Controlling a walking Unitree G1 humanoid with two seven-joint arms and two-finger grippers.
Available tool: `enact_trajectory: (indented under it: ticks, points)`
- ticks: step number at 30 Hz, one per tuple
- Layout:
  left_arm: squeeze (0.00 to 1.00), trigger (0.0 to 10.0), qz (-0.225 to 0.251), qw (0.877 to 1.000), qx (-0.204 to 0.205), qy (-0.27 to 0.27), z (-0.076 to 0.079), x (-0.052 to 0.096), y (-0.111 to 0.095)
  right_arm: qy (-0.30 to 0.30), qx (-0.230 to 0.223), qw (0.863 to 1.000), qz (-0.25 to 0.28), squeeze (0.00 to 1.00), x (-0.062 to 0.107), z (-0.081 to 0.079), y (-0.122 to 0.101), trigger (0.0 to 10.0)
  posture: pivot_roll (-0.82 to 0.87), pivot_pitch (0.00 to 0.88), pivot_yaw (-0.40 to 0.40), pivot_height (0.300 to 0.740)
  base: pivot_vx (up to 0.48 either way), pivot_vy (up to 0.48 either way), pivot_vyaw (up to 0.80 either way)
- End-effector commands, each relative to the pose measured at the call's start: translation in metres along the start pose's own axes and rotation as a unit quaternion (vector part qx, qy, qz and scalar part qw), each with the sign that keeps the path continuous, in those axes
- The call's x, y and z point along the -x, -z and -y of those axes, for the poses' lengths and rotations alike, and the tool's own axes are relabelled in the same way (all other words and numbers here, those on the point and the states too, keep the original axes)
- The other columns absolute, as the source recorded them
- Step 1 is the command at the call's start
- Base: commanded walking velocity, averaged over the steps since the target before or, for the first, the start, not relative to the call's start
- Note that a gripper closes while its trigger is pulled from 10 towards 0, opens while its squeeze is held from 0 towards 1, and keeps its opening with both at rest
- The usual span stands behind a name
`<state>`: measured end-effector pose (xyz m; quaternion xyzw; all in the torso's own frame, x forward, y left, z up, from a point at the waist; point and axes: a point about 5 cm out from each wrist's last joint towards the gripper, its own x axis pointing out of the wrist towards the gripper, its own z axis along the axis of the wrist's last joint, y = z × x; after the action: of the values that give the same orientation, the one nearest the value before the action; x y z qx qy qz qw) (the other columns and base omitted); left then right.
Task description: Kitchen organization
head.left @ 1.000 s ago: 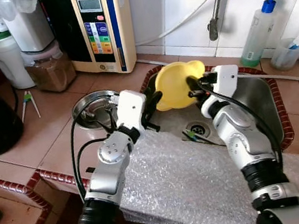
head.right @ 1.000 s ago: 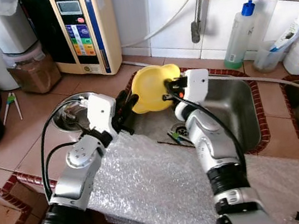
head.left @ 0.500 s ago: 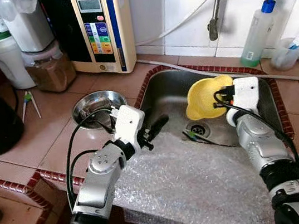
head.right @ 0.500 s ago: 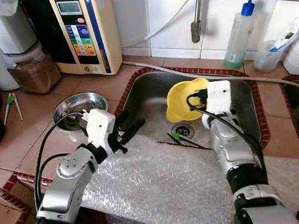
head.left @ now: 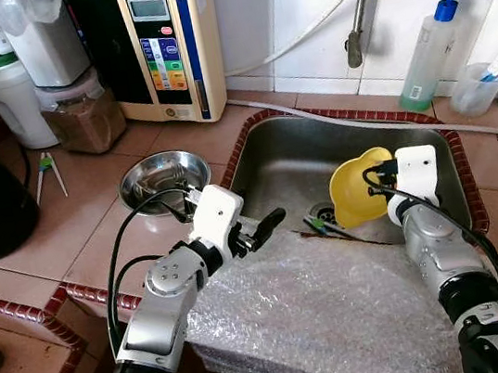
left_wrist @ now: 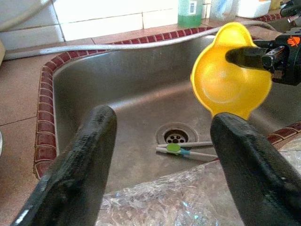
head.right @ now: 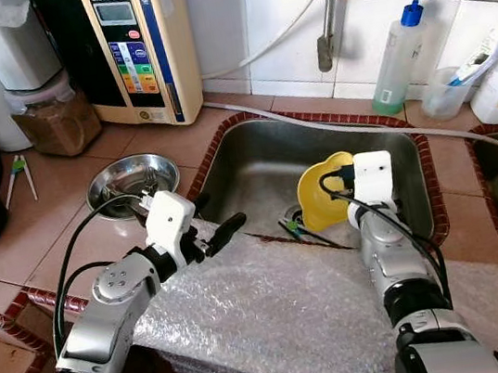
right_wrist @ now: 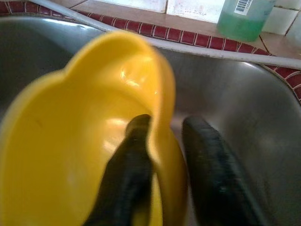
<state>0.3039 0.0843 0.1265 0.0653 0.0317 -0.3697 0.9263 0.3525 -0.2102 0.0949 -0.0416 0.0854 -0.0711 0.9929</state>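
Note:
A yellow plastic bowl is tipped on its side inside the steel sink, just right of the drain. My right gripper is shut on its rim, one finger inside the bowl and the other outside. My left gripper hovers open and holding nothing over the sink's front left edge, above the bubble wrap. In the left wrist view the bowl sits beyond my left gripper.
A pair of chopsticks with a green clip lies by the drain. A small steel bowl sits on the tiled counter left of the sink. A water unit, jars, a tap and a soap bottle line the back wall.
My left gripper has let go of the yellow bowl and drawn back toward the sink's front edge. My right gripper has carried the bowl right and down into the sink.

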Motion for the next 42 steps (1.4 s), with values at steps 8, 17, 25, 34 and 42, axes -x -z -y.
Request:
enact_trajectory:
  ticks: [8, 17, 25, 34, 42]
  points:
    - [1.0, 10.0, -0.003, 1.0, -0.008, 0.002, 0.006, -0.003, -0.002, -0.005, -0.008, 1.0, 0.026, 1.0, -0.003, -0.007, -0.01, 10.0, -0.04, 0.0, 0.028, 0.74, 0.0, 0.0, 0.0]
    - [1.0, 10.0, -0.003, 1.0, -0.019, 0.001, 0.005, -0.002, -0.003, -0.081, -0.044, 0.996, -0.004, 1.0, -0.002, -0.024, -0.004, 10.0, -0.03, 0.0, 0.027, 0.74, 0.0, 0.0, 0.0]
    - [1.0, 10.0, -0.004, 1.0, -0.019, 0.0, 0.007, -0.001, -0.002, -0.139, -0.111, 0.984, -0.007, 1.0, -0.001, -0.035, -0.006, 10.0, -0.03, 0.0, 0.026, 0.74, 0.0, 0.0, 0.0]
    - [1.0, 10.0, -0.003, 1.0, -0.014, -0.002, 0.008, -0.001, -0.003, -0.17, -0.14, 0.975, 0.009, 1.0, -0.001, -0.039, -0.013, 10.0, -0.03, 0.0, 0.027, 0.74, 0.0, 0.0, 0.0]
    - [1.0, 10.0, -0.001, 1.0, -0.012, -0.006, 0.009, -0.002, -0.003, -0.163, -0.077, 0.983, 0.045, 1.0, 0.003, -0.037, -0.017, 10.0, -0.04, 0.0, 0.029, 0.74, 0.0, 0.0, 0.0]
